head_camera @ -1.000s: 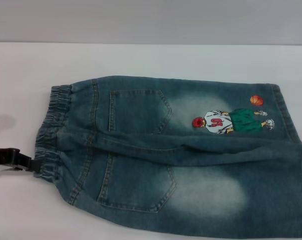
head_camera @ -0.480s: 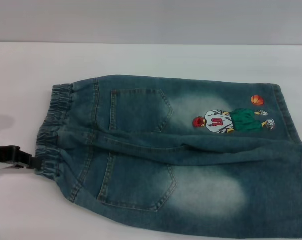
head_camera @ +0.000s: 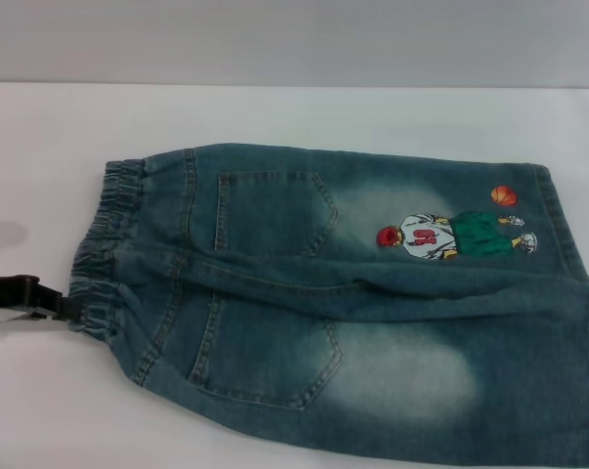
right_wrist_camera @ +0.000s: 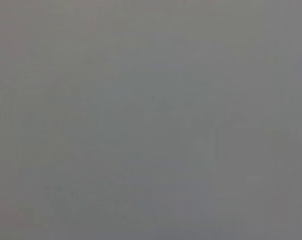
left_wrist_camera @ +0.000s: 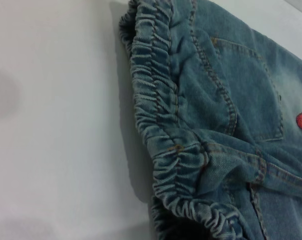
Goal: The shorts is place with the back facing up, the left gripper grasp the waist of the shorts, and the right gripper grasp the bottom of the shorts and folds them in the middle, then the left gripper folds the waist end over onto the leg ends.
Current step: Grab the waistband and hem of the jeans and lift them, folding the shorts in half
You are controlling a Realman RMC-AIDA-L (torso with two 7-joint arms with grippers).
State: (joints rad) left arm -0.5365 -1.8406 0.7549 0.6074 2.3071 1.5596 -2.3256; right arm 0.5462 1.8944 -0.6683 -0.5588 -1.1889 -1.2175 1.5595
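Note:
The shorts (head_camera: 353,293) lie flat on the white table, back pockets up, with the embroidered player (head_camera: 450,236) on the far leg. The gathered waist (head_camera: 104,244) is the left end. The bottom of the shorts, its near leg hem, reaches the right edge of the head view. My left gripper (head_camera: 67,311) comes in low from the left and is shut on the near part of the waist, which bunches at its tip. The left wrist view shows the ruffled waist (left_wrist_camera: 156,115) close up, without my fingers. The right gripper is out of view.
The white table (head_camera: 274,117) runs back to a grey wall behind the shorts, with bare surface to the left of the waist and beyond the far leg. The right wrist view is a plain grey field.
My left gripper has moved slightly away from me, carrying the near waist corner with it. The near edge of the shorts has drawn back a little.

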